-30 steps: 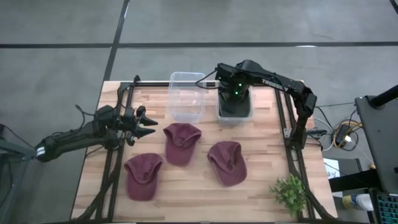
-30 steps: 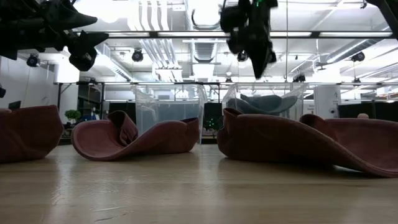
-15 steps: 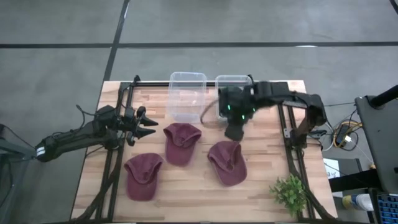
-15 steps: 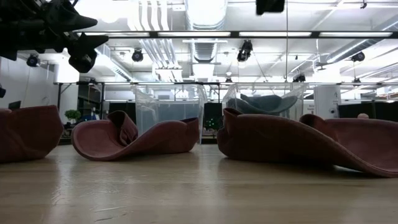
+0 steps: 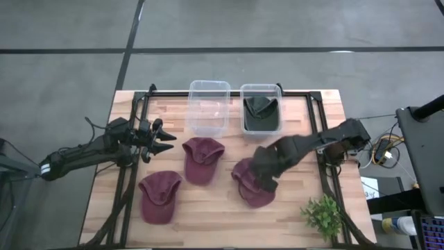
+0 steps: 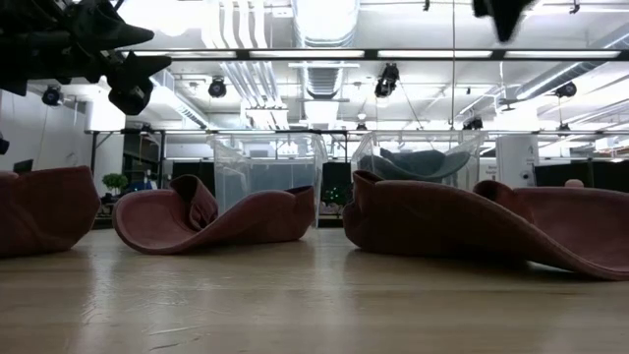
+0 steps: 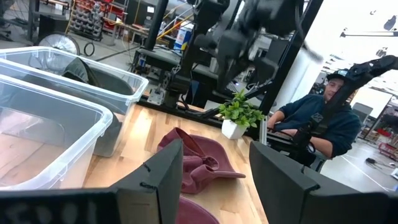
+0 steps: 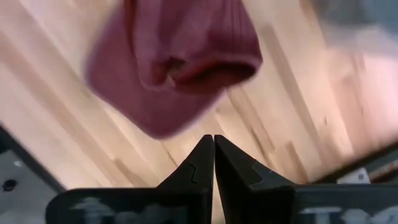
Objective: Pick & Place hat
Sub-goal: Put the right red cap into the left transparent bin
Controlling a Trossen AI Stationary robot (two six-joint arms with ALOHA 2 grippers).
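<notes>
Three maroon hats lie crown-up on the wooden table: one in the middle point(image 5: 203, 158), one near left point(image 5: 159, 196), one to the right point(image 5: 251, 186). A dark hat point(image 5: 261, 111) lies in the right clear bin point(image 5: 261, 89). My right gripper point(image 5: 266, 178) hangs shut and empty above the right maroon hat, which shows in its wrist view point(image 8: 174, 62). My left gripper point(image 5: 161, 142) waits open and empty at the table's left, left of the middle hat.
An empty clear bin point(image 5: 209, 87) stands beside the right bin at the far edge. A small potted plant point(image 5: 321, 214) stands at the near right corner. Black frame rails point(image 5: 128, 173) run along both sides. A person point(image 7: 317, 121) sits beyond the table's right side.
My right gripper has left the right bin and swung toward the table's near edge, ending above the right maroon hat. The dark hat stays in the bin. The maroon hats have not moved.
</notes>
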